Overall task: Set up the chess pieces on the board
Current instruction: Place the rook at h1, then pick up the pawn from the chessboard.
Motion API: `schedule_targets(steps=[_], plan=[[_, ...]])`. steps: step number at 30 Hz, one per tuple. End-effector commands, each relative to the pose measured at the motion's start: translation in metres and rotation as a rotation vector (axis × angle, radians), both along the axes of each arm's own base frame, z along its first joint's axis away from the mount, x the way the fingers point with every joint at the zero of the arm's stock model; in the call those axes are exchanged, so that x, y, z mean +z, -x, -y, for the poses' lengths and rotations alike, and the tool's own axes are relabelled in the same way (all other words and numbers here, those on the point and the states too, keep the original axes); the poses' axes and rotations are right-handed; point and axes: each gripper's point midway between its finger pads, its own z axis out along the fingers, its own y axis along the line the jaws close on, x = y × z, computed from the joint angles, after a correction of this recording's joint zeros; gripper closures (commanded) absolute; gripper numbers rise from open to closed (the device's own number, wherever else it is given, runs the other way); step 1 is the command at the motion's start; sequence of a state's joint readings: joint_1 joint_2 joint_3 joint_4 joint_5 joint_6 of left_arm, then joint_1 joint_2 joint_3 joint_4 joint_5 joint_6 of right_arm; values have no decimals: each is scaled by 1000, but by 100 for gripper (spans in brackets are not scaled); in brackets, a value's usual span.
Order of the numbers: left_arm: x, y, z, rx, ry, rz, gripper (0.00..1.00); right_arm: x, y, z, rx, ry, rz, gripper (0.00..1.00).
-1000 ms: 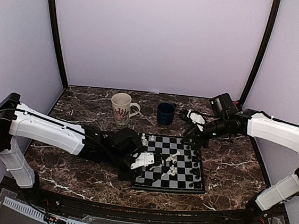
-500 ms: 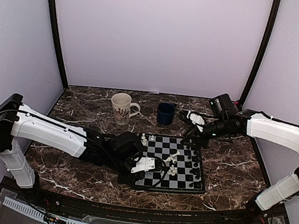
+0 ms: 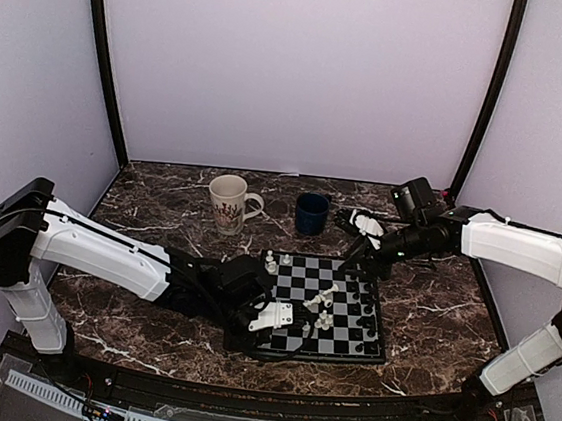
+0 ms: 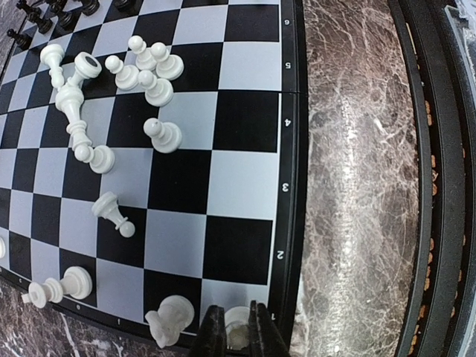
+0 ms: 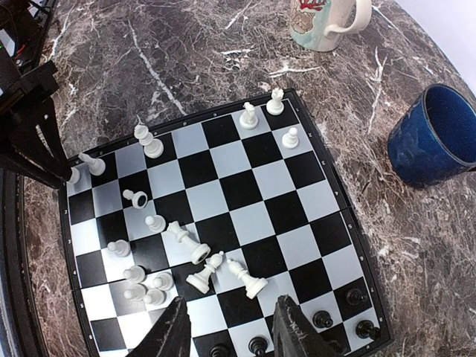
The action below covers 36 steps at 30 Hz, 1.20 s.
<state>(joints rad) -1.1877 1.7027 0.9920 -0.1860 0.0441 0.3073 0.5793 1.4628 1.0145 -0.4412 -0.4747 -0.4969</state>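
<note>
One small white plastic chess piece (image 4: 236, 336) is pinched in left gripper (image 4: 236, 316) at corner square of black-and-grey checkered board (image 4: 245, 119); seat it upright, centred, lift straight off; right gripper (image 5: 230, 331) hovers open, empty

white patterned mug (image 3: 227, 203) upright | blue cup (image 3: 311, 214) upright, apart | dark marble table (image 3: 436, 312)

1. table top (image 5: 186, 67): dark marble-look slab with white veins, smooth with a slight sheen
2. board (image 4: 245, 123): smooth satin squares in black and pale grey, looks like plastic to me
3. white chess pieces (image 4: 162, 135): shiny moulded plastic
4. blue mug (image 5: 431, 137): glossy glazed ceramic, same deal for the cream mug (image 3: 227, 203)
5. arm shells (image 3: 96, 249): matt white plastic
</note>
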Motion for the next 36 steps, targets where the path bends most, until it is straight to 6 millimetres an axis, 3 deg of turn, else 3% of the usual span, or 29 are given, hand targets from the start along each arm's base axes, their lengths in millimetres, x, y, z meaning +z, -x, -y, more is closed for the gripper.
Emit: schedule_targets(steps=[1, 10, 17, 25, 28, 31, 36], plan=[[-5, 3, -2, -8, -16, -2, 90, -1, -2, -2, 11, -10, 6, 60], [-8, 2, -7, 2, -40, 3, 77, -2, -1, -2, 16, -8, 0, 60], [5, -1, -5, 13, -13, 20, 71, -2, 0, -2, 20, -9, -5, 60], [57, -10, 22, 41, 133, 44, 65, -1, 0, -2, 21, -10, -4, 60], [67, -18, 35, 71, 147, 44, 65, 1, -1, -1, 12, -10, -1, 60], [67, -24, 47, 84, 134, 36, 65, 4, -4, 1, -1, -11, 10, 60], [44, -25, 62, 63, 31, -15, 65, 17, -15, 14, -52, -38, 28, 60]])
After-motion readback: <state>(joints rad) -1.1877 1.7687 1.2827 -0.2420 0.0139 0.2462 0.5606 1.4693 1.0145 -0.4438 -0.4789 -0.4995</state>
